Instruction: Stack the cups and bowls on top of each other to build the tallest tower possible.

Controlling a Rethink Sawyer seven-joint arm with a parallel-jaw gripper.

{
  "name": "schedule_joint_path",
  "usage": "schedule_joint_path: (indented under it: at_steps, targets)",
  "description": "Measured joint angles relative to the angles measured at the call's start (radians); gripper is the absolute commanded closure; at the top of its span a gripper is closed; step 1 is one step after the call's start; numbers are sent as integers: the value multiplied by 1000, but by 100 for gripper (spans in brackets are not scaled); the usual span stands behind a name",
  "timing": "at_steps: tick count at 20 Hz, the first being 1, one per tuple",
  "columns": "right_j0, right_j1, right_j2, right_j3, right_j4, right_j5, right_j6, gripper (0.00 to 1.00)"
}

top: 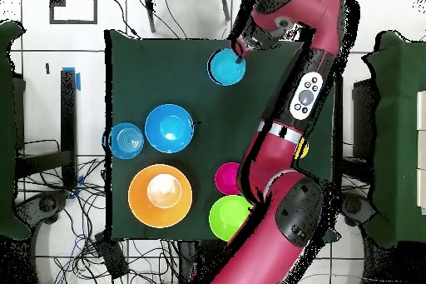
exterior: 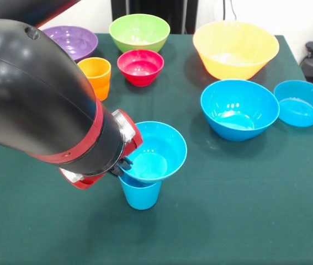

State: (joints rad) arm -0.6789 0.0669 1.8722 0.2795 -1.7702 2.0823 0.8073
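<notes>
The pincer [exterior: 124, 164] sits at the left rim of a small blue bowl [exterior: 155, 153], which it holds tilted over an upright blue cup [exterior: 140, 194] near the front of the green desk [exterior: 244, 210]; the pincer's dark tips show at the bowl's rim, closed on it. In the overhead view the same bowl [top: 226, 67] lies close to one desk edge with the pincer [top: 242, 54] at its rim. The other things stand apart across the desk: a purple bowl [exterior: 73, 41], a green bowl [exterior: 139, 31], a red bowl [exterior: 140, 67], an orange cup [exterior: 95, 76], a big yellow-orange bowl [exterior: 235, 48], a large blue bowl [exterior: 239, 108] and a smaller blue bowl [exterior: 302, 102] just beside it
</notes>
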Motion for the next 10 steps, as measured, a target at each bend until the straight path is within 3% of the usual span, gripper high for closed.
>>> schedule_joint_path:
  at_steps: [10]
  targets:
    - [-1,0,25,0,-44,13,-1,100]
